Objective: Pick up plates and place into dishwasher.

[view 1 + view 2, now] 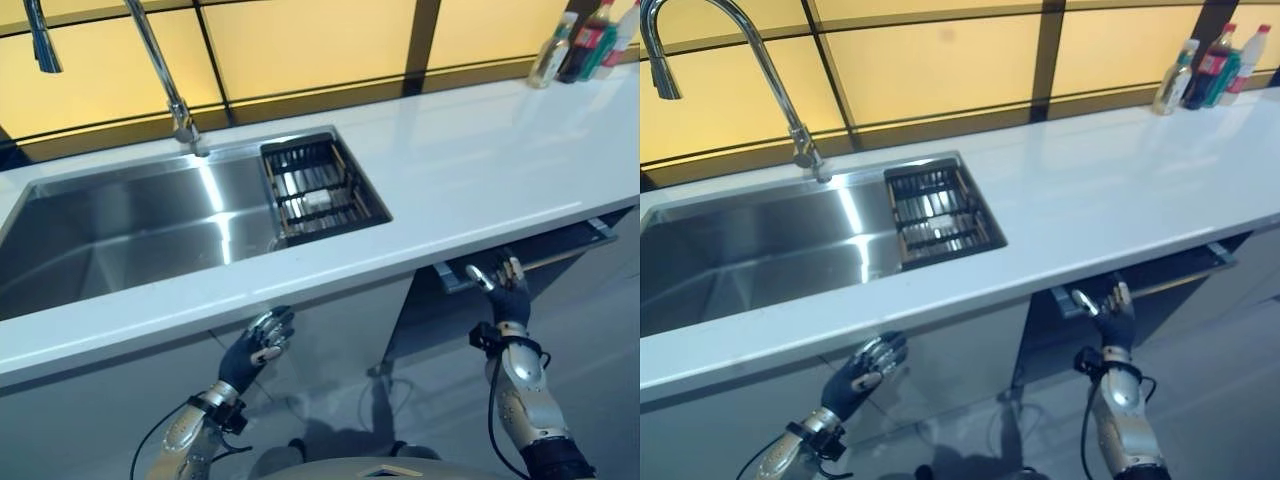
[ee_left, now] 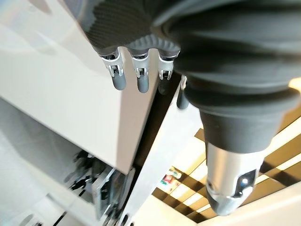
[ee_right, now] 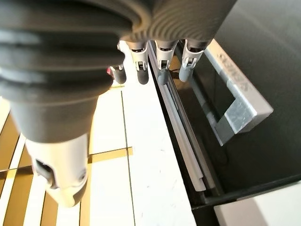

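Observation:
The dishwasher sits under the white counter on the right, with a dark front and a silver bar handle along its top edge. My right hand is raised in front of the handle's left end, fingers straight and pointing up at the door's top edge, holding nothing. My left hand hangs below the counter edge before a pale cabinet door, its fingers relaxed and empty.
A steel sink is set in the counter at the left, with a dark wire drain basket at its right end and a tall faucet behind. Bottles stand at the counter's far right corner.

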Controlling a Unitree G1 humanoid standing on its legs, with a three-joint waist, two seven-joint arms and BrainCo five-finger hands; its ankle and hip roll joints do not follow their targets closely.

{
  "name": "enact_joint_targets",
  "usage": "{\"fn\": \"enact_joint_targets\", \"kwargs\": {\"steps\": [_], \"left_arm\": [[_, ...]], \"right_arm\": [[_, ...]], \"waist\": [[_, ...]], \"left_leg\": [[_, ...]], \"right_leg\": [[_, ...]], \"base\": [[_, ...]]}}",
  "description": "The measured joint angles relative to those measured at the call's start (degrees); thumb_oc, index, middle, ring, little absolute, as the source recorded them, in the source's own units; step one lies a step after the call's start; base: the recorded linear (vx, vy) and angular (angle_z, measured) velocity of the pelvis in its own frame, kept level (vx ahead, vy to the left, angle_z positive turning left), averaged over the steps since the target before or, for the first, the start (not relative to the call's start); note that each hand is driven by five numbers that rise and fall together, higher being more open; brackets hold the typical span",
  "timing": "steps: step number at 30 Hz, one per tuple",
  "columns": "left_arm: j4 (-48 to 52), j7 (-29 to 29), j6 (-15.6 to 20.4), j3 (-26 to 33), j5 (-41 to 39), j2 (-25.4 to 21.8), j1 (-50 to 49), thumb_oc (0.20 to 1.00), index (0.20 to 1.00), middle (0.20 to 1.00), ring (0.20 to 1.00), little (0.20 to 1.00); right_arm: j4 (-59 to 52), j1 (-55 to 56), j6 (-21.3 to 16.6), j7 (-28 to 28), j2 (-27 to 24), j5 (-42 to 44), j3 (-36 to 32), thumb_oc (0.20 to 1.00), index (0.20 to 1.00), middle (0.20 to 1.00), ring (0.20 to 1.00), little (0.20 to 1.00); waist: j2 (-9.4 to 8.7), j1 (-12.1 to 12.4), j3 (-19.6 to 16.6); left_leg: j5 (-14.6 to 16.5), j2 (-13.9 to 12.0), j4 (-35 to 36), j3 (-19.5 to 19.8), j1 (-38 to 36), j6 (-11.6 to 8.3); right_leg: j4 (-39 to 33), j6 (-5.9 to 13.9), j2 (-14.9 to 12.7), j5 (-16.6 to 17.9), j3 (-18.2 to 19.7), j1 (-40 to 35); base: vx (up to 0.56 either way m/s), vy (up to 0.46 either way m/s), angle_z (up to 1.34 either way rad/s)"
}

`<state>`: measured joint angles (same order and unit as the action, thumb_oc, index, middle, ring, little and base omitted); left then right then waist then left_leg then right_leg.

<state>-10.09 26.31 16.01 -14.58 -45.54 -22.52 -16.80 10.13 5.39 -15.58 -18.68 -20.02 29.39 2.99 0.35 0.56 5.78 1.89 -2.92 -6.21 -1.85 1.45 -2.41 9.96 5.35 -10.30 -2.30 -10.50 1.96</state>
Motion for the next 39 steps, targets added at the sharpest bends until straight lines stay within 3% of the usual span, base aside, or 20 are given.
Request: {"fn": "enact_joint_targets", "kwargs": {"steps": [4,9,16,21,22,23,24,26,27,28,29,30,31,32,39], "left_arm": [[0.00,-0.97,0.40,-0.06,2.01,-0.05,0.31,1.000,1.000,1.000,1.000,1.000],[0.05,-2.65,1.98,-0.03,2.02,-0.44,0.19,1.000,1.000,1.000,1.000,1.000],[0.05,-3.66,2.94,-0.51,2.04,-0.42,0.27,1.000,1.000,1.000,1.000,1.000],[-0.09,-4.61,3.46,-0.65,2.04,-0.42,1.41,1.000,1.000,1.000,1.000,1.000],[-0.14,-4.99,3.30,-0.70,2.01,-0.16,1.69,1.000,1.000,1.000,1.000,1.000],[-0.10,-5.02,3.31,-0.64,1.94,-0.47,1.46,1.000,1.000,1.000,1.000,1.000],[-0.03,-5.01,3.42,-0.43,1.84,-1.13,1.49,1.000,1.000,1.000,1.000,1.000],[0.37,-5.02,3.59,0.00,1.37,-2.82,2.40,1.000,1.000,1.000,1.000,1.000],[0.18,-5.12,3.80,0.12,1.26,-3.44,3.28,1.000,1.000,1.000,1.000,1.000],[0.04,-5.63,3.82,-0.14,0.93,-2.83,3.76,1.000,1.000,1.000,1.000,1.000],[0.08,-6.32,3.72,-0.30,0.94,-2.02,3.76,1.000,1.000,1.000,1.000,1.000],[0.09,-7.19,3.64,-0.58,0.95,-1.17,3.71,1.000,1.000,1.000,1.000,1.000],[-0.05,-7.68,3.59,-0.49,0.95,-0.39,3.91,1.000,1.000,1.000,1.000,1.000],[-0.05,-8.11,3.55,-0.49,0.94,0.45,4.15,1.000,1.000,1.000,1.000,1.000],[2.36,-8.41,4.72,-0.56,1.57,0.81,4.50,1.000,1.000,1.000,1.000,1.000]], "right_arm": [[0.08,2.06,0.01,-2.67,1.80,0.04,0.33,1.000,1.000,1.000,1.000,1.000],[0.11,2.23,-1.59,-2.91,3.10,0.80,2.18,1.000,1.000,1.000,1.000,1.000],[0.11,4.07,-4.65,6.57,3.71,7.89,5.19,1.000,1.000,1.000,1.000,1.000],[0.29,5.81,-7.19,10.35,3.44,11.94,5.61,1.000,1.000,1.000,1.000,1.000],[0.23,6.50,-7.57,10.79,2.95,12.56,5.79,1.000,1.000,1.000,1.000,1.000],[0.18,7.51,-7.81,11.24,2.81,13.34,6.03,1.000,1.000,1.000,1.000,1.000],[0.15,8.65,-7.99,11.76,2.85,14.25,6.22,1.000,1.000,1.000,1.000,1.000],[0.01,10.87,-9.60,13.54,2.85,15.58,6.37,1.000,1.000,1.000,1.000,1.000],[0.02,11.61,-10.81,14.31,3.06,16.39,6.19,1.000,1.000,1.000,1.000,1.000],[0.36,11.92,-11.24,14.80,3.05,17.00,5.21,1.000,1.000,1.000,1.000,1.000],[0.48,11.69,-11.19,15.15,2.61,17.51,4.56,1.000,1.000,1.000,1.000,1.000],[0.36,11.54,-11.19,15.48,1.02,17.58,4.67,1.000,1.000,1.000,1.000,1.000],[0.24,11.30,-11.04,16.17,-0.06,17.68,4.98,1.000,1.000,1.000,1.000,1.000],[0.15,11.18,-10.87,16.50,-0.71,18.10,5.42,1.000,1.000,1.000,1.000,1.000],[0.23,9.51,-9.80,17.04,-1.04,18.30,7.08,1.000,1.000,1.000,1.000,1.000]], "waist": [[-0.64,-1.17,-0.78],[-0.60,-1.01,-1.51],[-1.30,-1.07,-2.33],[-2.18,-1.38,-2.41],[-1.31,-1.68,-2.00],[-0.20,-3.05,-1.59],[-0.52,-3.22,-1.65],[-1.62,-3.37,-1.78],[-2.70,-4.24,-1.61],[-2.92,-5.25,-1.78],[-3.21,-4.53,-1.30],[-2.08,-3.85,-1.04],[-0.79,-3.81,-0.95],[-0.33,-3.69,-1.17],[-0.67,-2.50,-1.40]], "left_leg": [[-1.03,-0.70,0.85,-5.89,0.25,1.47],[-1.50,0.68,1.45,-5.59,0.23,0.78],[-1.88,1.66,1.79,-4.76,1.40,1.19],[-1.77,3.22,0.55,-1.86,3.55,1.56],[-2.36,2.87,0.53,0.97,3.94,2.01],[-2.63,1.92,0.21,4.54,4.17,2.33],[-3.10,1.37,0.73,6.31,4.42,2.93],[-3.80,1.53,1.18,10.26,7.02,1.50],[-3.83,2.23,2.25,10.79,7.71,1.55],[-4.14,2.74,3.36,10.98,7.32,1.89],[-4.01,3.25,1.04,9.70,7.21,2.49],[-2.75,3.19,-2.12,7.71,5.97,1.80],[-2.05,2.15,-0.30,7.85,5.82,-0.09],[-2.99,1.98,1.48,8.31,5.36,0.04],[-3.78,0.06,6.19,8.11,4.14,0.37]], "right_leg": [[0.07,1.10,-2.06,-0.87,-3.06,-1.05],[0.05,2.14,-3.32,-0.98,-3.40,-1.29],[0.61,2.58,-4.26,-1.09,-4.26,-0.24],[8.56,3.74,-6.30,-2.82,-3.29,3.22],[14.71,2.45,-5.29,-1.95,0.78,6.09],[16.85,2.11,-2.06,-3.46,6.25,7.91],[15.84,1.91,0.59,-4.81,8.90,7.82],[8.59,0.93,5.78,-6.35,13.16,7.01],[5.08,-1.46,6.80,-5.56,14.35,6.08],[3.73,-2.22,6.61,-4.46,13.98,6.13],[3.60,-2.32,5.80,-4.14,12.72,6.34],[3.15,-2.22,5.69,-3.25,11.52,6.08],[2.78,-2.08,6.57,-2.49,10.08,5.78],[1.86,-2.18,6.75,-1.80,9.83,5.61],[-1.93,-3.37,7.82,0.11,7.60,5.09]], "base": [[-0.10,0.141,0.49],[-0.13,0.154,0.11],[-0.12,0.138,0.06],[-0.06,0.060,0.26],[0.00,-0.080,0.82],[0.01,-0.127,1.00],[0.01,-0.122,1.01],[-0.01,-0.134,1.01],[-0.03,-0.148,1.29],[-0.03,-0.119,1.00],[-0.04,-0.136,0.41],[-0.02,-0.094,0.05],[-0.02,-0.093,0.04],[-0.01,-0.048,0.19],[0.00,-0.006,0.08]]}}
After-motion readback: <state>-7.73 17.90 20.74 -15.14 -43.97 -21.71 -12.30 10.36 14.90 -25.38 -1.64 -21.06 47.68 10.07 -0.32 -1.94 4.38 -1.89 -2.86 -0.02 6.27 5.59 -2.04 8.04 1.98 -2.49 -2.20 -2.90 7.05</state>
